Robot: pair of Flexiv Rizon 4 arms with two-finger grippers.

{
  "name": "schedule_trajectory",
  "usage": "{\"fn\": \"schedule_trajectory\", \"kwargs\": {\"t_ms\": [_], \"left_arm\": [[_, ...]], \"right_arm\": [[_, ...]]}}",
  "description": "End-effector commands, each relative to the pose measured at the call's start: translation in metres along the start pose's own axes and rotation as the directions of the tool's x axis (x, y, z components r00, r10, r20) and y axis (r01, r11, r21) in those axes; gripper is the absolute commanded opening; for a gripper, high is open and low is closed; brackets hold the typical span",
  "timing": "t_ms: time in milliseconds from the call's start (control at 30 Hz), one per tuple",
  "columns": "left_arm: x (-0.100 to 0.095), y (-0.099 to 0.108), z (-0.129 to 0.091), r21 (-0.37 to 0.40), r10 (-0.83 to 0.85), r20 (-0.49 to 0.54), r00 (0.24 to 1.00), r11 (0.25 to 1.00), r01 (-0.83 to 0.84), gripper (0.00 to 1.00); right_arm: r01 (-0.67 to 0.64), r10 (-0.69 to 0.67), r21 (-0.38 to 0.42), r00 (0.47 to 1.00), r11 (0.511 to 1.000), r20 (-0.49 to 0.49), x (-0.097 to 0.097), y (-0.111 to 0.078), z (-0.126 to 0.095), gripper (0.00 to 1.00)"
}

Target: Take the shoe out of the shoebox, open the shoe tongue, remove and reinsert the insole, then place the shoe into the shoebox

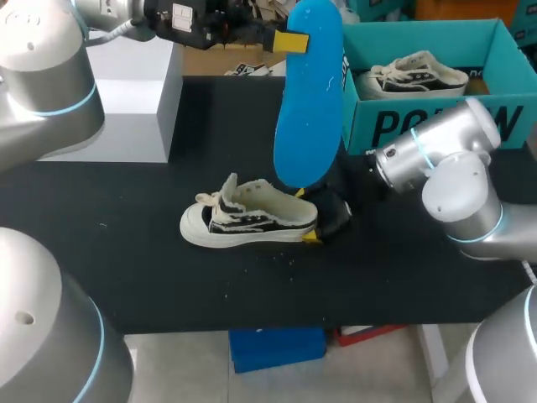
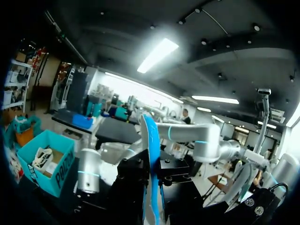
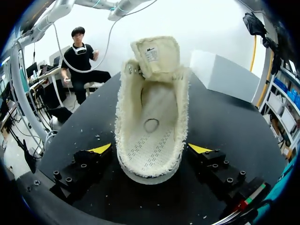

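Right tool (image 3: pixel 150 148) astride shoe (image 3: pixel 152 112) heel

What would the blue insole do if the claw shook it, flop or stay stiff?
The blue insole would probably flop a bit: edge-on in the left wrist view it looks thin and slightly wavy. It is likely light, since the left claw holds it up near one end alone. Being flat, it likely won't roll.

Cream, black-striped shoe (image 1: pixel 252 220) stands upright, heel between the right end effector's (image 3: pixel 150 150) spread fingers, seemingly untouched. Blue insole (image 1: pixel 309 92) stands on end, clamped in the left end effector (image 2: pixel 151 185).
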State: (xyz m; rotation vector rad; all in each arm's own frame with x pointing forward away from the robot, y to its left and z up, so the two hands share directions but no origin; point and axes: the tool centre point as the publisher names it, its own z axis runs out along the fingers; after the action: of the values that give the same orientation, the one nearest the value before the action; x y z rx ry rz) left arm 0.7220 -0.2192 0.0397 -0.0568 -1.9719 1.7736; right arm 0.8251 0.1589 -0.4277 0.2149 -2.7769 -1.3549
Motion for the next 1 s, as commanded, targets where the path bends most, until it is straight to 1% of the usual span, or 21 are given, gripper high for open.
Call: {"fn": "schedule_trajectory", "kwargs": {"t_ms": [33,100,167,233,300,433,600,767,1000], "left_arm": [[0.0,0.0,0.002,0.0,0.0,0.004,1.0,1.0,0.0,0.0],[0.0,0.0,0.002,0.0,0.0,0.004,1.0,1.0,0.0,0.0],[0.0,0.0,0.002,0.0,0.0,0.004,1.0,1.0,0.0,0.0],[0.0,0.0,0.002,0.0,0.0,0.004,1.0,1.0,0.0,0.0],[0.0,0.0,0.002,0.0,0.0,0.004,1.0,1.0,0.0,0.0],[0.0,0.0,0.002,0.0,0.0,0.004,1.0,1.0,0.0,0.0],[0.0,0.0,0.002,0.0,0.0,0.004,1.0,1.0,0.0,0.0],[0.0,0.0,0.002,0.0,0.0,0.004,1.0,1.0,0.0,0.0],[0.0,0.0,0.002,0.0,0.0,0.004,1.0,1.0,0.0,0.0]], "right_arm": [[0.007,0.013,0.176,0.994,0.984,-0.109,-0.006,0.017,-0.023,1.0],[-0.007,0.031,0.238,0.995,0.971,-0.097,-0.005,0.019,-0.028,1.0],[-0.02,0.053,0.332,0.995,0.943,-0.088,-0.004,0.021,-0.031,1.0],[-0.035,0.071,0.381,0.994,0.924,-0.082,-0.002,0.023,-0.031,1.0],[-0.042,0.083,0.451,0.994,0.892,-0.073,-0.001,0.027,-0.03,1.0],[-0.054,0.081,0.531,0.996,0.846,-0.027,0.0,0.033,-0.03,1.0],[-0.047,0.05,0.597,0.999,0.801,0.012,0.0,0.042,-0.029,1.0],[-0.011,0.037,0.63,0.999,0.776,-0.029,-0.003,0.048,-0.022,1.0],[0.0,0.038,0.653,0.998,0.758,-0.044,-0.007,0.053,-0.015,1.0]]}}
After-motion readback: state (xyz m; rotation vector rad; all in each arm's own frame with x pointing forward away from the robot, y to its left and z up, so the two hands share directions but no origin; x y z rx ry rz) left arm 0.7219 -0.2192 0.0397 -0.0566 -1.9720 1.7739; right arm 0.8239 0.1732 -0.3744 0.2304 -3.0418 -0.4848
